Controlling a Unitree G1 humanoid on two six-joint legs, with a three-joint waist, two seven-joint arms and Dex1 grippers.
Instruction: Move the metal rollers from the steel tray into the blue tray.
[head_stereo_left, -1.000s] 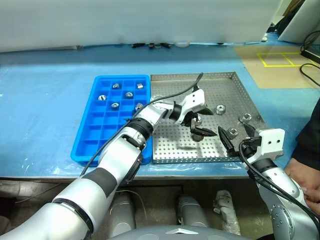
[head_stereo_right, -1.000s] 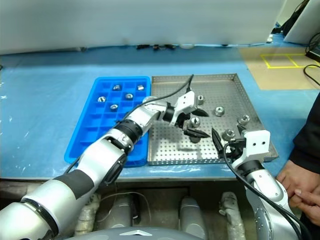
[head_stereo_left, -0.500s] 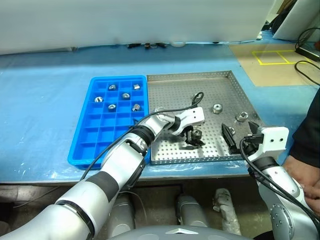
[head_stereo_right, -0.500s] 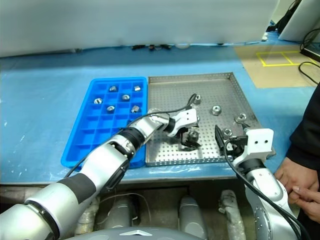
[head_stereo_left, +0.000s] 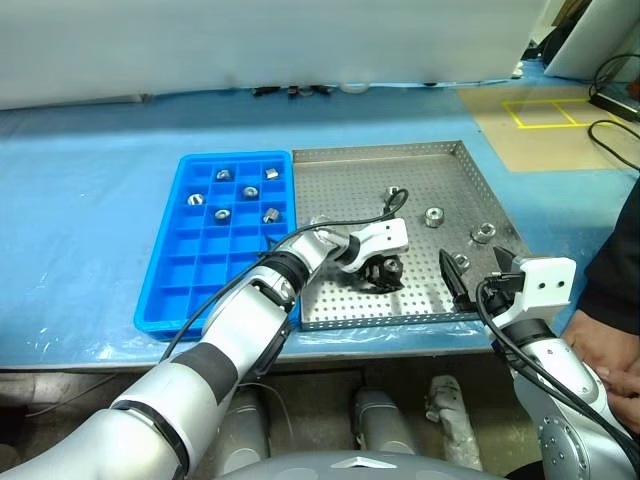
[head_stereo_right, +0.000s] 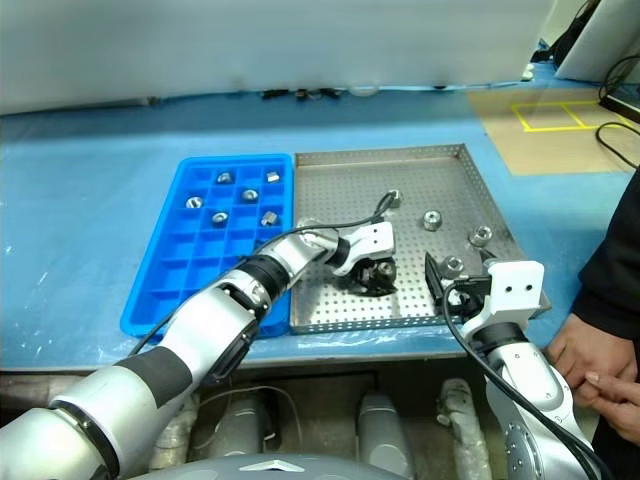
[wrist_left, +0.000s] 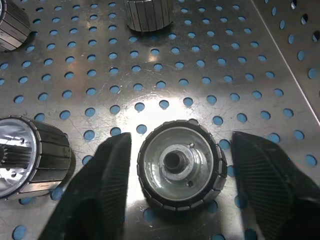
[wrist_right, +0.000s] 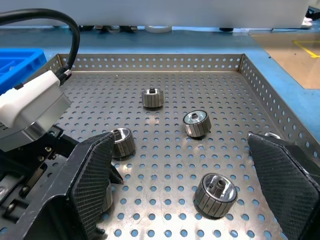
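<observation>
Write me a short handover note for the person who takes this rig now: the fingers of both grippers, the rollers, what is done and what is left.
Left gripper: fingers open, low over the steel tray, one on each side of a metal roller, not yet closed on it.
Right gripper: fingers open, empty, at the steel tray's near right corner.
Done: six rollers sit in the blue tray.
Left: at least five rollers in the steel tray.
</observation>
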